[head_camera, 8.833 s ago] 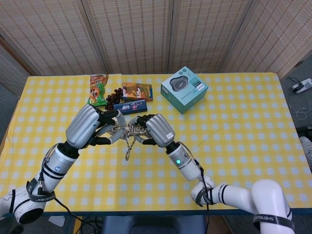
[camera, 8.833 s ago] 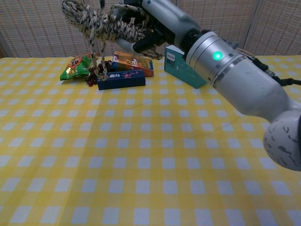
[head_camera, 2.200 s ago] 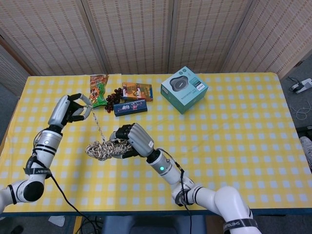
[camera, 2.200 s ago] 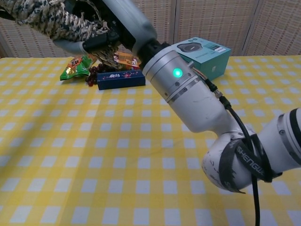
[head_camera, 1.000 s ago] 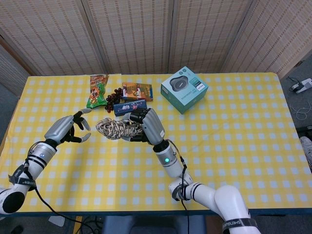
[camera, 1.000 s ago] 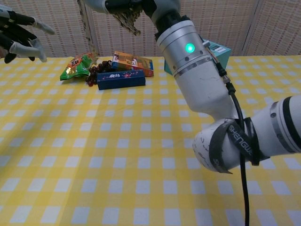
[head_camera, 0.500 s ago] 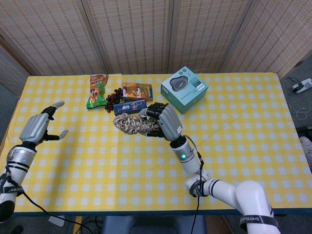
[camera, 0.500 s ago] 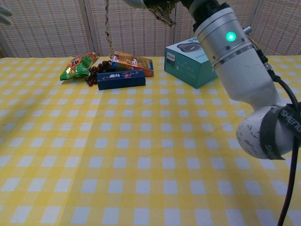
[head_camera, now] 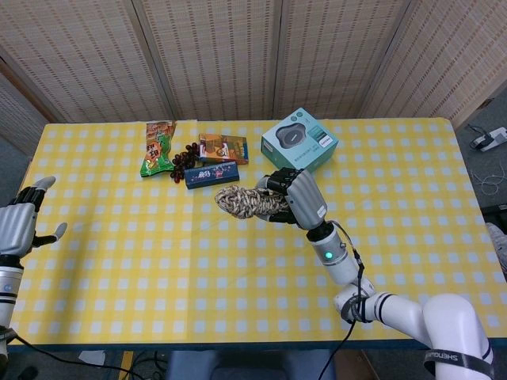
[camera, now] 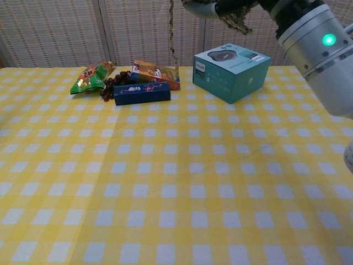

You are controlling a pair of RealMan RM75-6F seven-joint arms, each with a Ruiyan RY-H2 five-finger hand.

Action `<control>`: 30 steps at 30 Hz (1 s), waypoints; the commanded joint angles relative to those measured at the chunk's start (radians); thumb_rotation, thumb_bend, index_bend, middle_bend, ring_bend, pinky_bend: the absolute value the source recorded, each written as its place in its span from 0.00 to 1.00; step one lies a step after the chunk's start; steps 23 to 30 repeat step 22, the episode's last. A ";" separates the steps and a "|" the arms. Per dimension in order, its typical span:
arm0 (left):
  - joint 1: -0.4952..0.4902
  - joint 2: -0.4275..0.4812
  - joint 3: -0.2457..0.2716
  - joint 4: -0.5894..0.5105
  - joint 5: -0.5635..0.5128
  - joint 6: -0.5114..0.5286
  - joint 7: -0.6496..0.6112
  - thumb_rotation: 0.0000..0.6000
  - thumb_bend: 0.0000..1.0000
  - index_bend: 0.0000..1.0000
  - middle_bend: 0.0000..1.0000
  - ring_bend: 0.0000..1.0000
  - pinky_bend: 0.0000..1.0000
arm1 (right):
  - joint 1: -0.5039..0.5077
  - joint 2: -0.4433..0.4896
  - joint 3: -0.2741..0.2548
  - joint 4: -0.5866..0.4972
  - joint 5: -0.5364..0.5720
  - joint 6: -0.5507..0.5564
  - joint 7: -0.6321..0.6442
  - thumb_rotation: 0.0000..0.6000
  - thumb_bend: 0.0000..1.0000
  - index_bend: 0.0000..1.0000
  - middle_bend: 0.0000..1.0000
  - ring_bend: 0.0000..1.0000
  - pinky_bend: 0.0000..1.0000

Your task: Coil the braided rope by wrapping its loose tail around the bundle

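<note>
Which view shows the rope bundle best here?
The head view: the whole rope bundle shows, gripped at one end by the right hand above the table. The chest view catches only a frayed bit at its top edge and a strand hanging down.

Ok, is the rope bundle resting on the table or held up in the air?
In the air. The right hand grips the rope bundle; in the chest view its loose tail dangles well above the table.

A rope tail [camera: 172, 33] hangs from the top edge, above the orange box [camera: 156, 74]; far right stands a teal box [camera: 230, 72].
</note>
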 commanded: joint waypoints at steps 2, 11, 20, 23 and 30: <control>0.054 -0.041 0.032 0.046 0.032 0.080 0.067 1.00 0.30 0.08 0.13 0.14 0.22 | -0.045 0.066 -0.027 -0.070 -0.013 -0.002 -0.035 1.00 0.27 0.95 0.75 0.69 0.70; 0.164 -0.089 0.075 0.058 0.114 0.221 0.074 1.00 0.30 0.11 0.13 0.14 0.22 | -0.103 0.134 -0.046 -0.147 -0.024 0.007 -0.070 1.00 0.27 0.95 0.75 0.69 0.70; 0.238 -0.130 0.091 0.083 0.148 0.287 0.102 1.00 0.30 0.11 0.13 0.14 0.21 | -0.122 0.149 -0.036 -0.170 -0.032 0.006 -0.071 1.00 0.27 0.95 0.75 0.69 0.70; 0.250 -0.136 0.093 0.086 0.148 0.291 0.099 1.00 0.30 0.12 0.13 0.14 0.21 | -0.122 0.146 -0.033 -0.169 -0.034 0.006 -0.070 1.00 0.27 0.95 0.75 0.69 0.70; 0.250 -0.136 0.093 0.086 0.148 0.291 0.099 1.00 0.30 0.12 0.13 0.14 0.21 | -0.122 0.146 -0.033 -0.169 -0.034 0.006 -0.070 1.00 0.27 0.95 0.75 0.69 0.70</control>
